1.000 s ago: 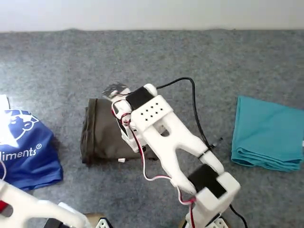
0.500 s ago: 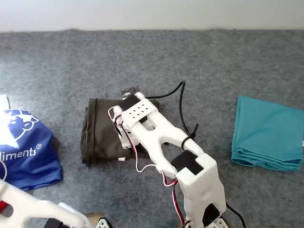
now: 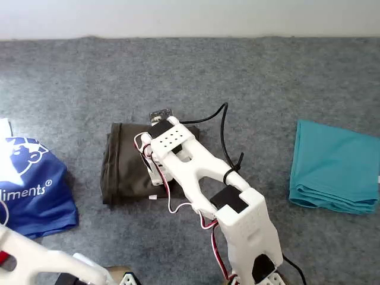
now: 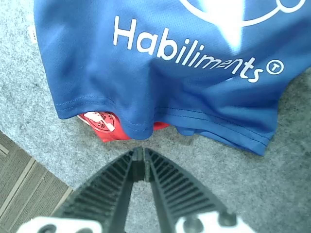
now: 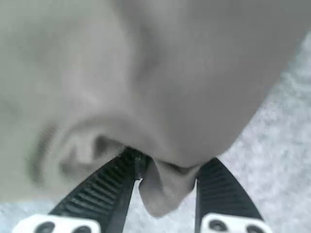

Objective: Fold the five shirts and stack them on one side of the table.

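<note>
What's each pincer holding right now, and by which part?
Right pincer isn't gripping the olive shirt yet, but is part open around a bunched fold of its fabric. Left pincer is shut on nothing, just off the hem of the blue shirt.

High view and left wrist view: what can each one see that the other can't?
The high view gives you the olive shirt in the middle of the table with the right arm stretched over it, and the folded teal shirt off to one side. The left wrist view gives you instead the left gripper, shut on nothing, and a bit of red cloth peeking from under a shirt's hem. Both share the blue shirt with white print and the grey table cover.
</note>
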Tool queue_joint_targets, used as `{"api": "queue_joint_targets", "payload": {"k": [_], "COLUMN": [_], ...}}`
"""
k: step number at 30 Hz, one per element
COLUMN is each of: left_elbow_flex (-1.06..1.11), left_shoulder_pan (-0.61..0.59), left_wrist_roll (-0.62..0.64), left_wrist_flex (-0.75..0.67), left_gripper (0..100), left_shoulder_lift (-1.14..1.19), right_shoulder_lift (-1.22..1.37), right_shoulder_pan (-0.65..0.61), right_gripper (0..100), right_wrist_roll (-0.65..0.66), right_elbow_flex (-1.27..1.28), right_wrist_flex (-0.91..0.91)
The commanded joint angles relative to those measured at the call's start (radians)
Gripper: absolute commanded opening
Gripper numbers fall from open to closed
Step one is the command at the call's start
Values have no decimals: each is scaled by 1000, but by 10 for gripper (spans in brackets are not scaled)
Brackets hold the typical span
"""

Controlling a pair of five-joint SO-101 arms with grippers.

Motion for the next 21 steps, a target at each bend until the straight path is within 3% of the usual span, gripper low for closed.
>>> {"api": "queue_joint_targets", "payload": {"k": [1, 10, 16, 21], "left_elbow_flex": [-8, -8, -8, -7], "left_shoulder_pan": [6, 8, 8, 6], "left_wrist_roll": [5, 5, 5, 3], "left_wrist_flex": [-9, -11, -11, -11], "left_gripper": [15, 15, 15, 15], "left_shoulder_lift": [-25, -25, -25, -25], "right_shoulder_lift": [-101, -280, -239, -151], "right_shoulder_pan": [-8, -5, -4, -5], "right_gripper": [158, 173, 433, 459], "right_wrist_roll": [23, 18, 0, 0], "right_elbow_flex": [-11, -11, -11, -11], "right_wrist_flex": [79, 116, -33, -216]}}
